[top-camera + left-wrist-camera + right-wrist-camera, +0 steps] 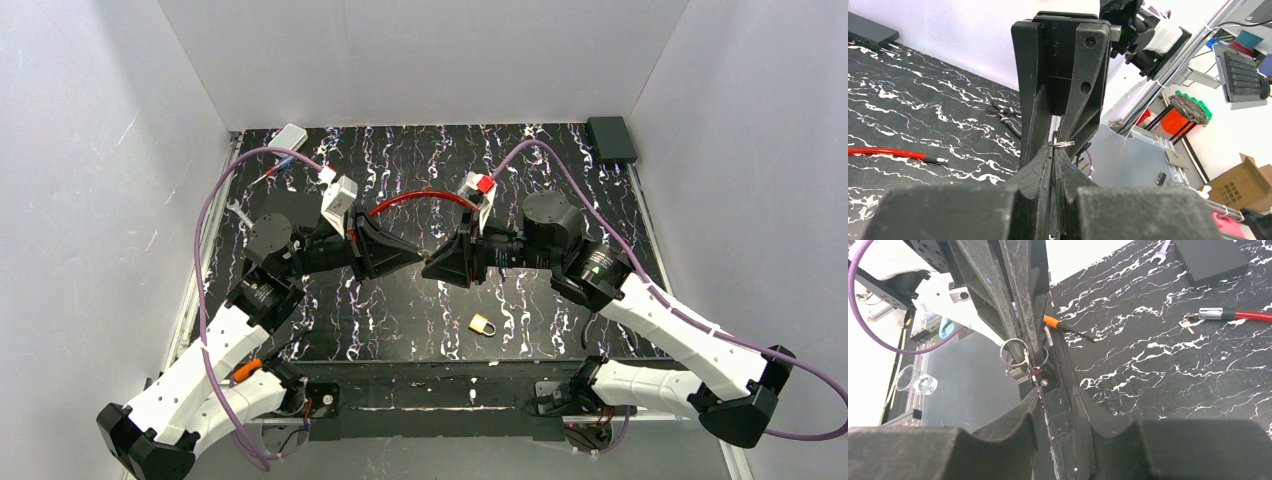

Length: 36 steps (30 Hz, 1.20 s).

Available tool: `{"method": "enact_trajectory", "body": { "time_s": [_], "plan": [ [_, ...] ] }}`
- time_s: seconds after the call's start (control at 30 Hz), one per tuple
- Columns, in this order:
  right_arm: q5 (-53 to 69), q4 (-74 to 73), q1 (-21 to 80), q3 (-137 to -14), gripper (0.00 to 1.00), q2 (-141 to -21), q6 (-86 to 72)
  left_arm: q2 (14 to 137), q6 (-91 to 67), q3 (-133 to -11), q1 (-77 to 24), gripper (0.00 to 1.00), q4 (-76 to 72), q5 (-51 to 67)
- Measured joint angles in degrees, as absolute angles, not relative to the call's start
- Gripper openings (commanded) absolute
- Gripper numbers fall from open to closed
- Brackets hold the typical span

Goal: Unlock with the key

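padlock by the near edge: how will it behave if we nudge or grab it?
Padlock lies flat, so a nudge should slide it, not roll it. It looks like brass: probably heavy for its size and rigid. The smooth, small body may twist or slip in a grip.

Black box point(611, 138) and white box point(288, 137) occupy far corners.

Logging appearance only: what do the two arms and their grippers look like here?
The left arm and right arm have white shells low down and black joints. The left one has a separate orange-handled tool lying near its base. A purple cable loops along each arm. The left gripper and right gripper are matte black, with long tapered fingers.
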State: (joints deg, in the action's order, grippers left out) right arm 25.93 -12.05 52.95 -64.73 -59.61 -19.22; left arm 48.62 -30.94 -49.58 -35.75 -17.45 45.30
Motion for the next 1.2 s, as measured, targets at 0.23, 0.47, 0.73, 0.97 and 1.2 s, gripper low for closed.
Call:
{"method": "enact_trajectory", "body": {
  "time_s": [0.23,0.47,0.73,0.97,1.2],
  "plan": [
    [27.07,-10.68,52.95,-64.82,0.36,-59.61,-19.25,48.62,-31.81,-49.58,-35.75,0.0,-17.63,45.19],
    [28.12,-9.52,52.95,-65.23,0.33,-59.51,-19.25,48.64,-32.27,-49.58,-35.75,0.0,-17.63,45.1],
    [28.91,-8.91,52.95,-65.25,0.2,-58.96,-19.25,48.66,-33.01,-49.54,-35.75,0.0,-17.65,44.93],
    [28.93,-8.95,52.95,-65.25,0.01,-58.87,-19.11,48.66,-33.36,-49.21,-35.75,0.0,-18.04,44.66],
    [29.23,-8.88,52.93,-65.25,0.01,-58.54,-19.03,48.64,-33.95,-48.95,-35.75,0.05,-18.74,44.38]
  ]
}}
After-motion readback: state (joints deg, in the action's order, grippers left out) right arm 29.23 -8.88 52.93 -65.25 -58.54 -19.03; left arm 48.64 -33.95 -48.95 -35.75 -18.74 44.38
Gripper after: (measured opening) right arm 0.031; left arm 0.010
